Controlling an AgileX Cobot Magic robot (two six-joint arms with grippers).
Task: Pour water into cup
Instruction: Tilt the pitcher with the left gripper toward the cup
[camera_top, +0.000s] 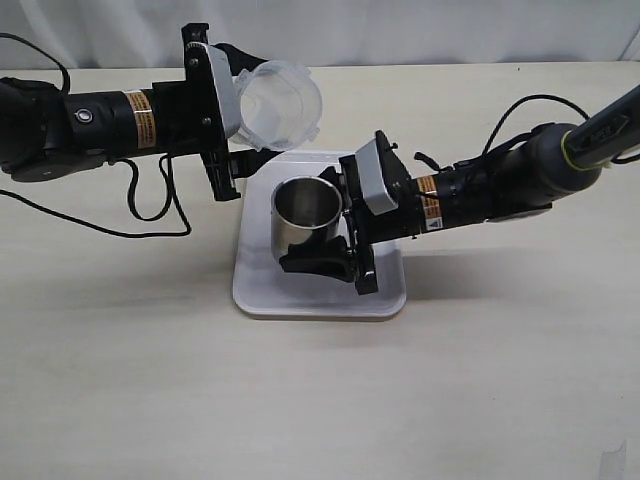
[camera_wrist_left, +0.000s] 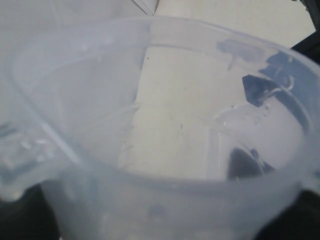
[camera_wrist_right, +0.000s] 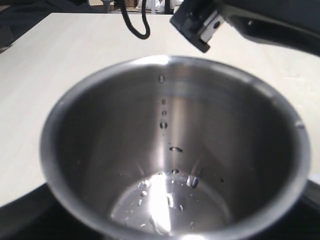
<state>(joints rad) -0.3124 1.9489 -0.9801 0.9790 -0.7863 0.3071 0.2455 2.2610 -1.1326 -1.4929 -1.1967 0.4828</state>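
The shiny steel cup is held upright just above a white tray. My right gripper is shut on the cup, one finger on each side. In the right wrist view the cup fills the picture, with water as drops and a thin film on its bottom. My left gripper is shut on a translucent plastic container, tipped on its side above and behind the cup, mouth toward the camera. In the left wrist view the fingers show on each side of the container.
The tray lies on a pale wooden table. Black cables trail from the left arm over the table. The right arm reaches in from the right edge.
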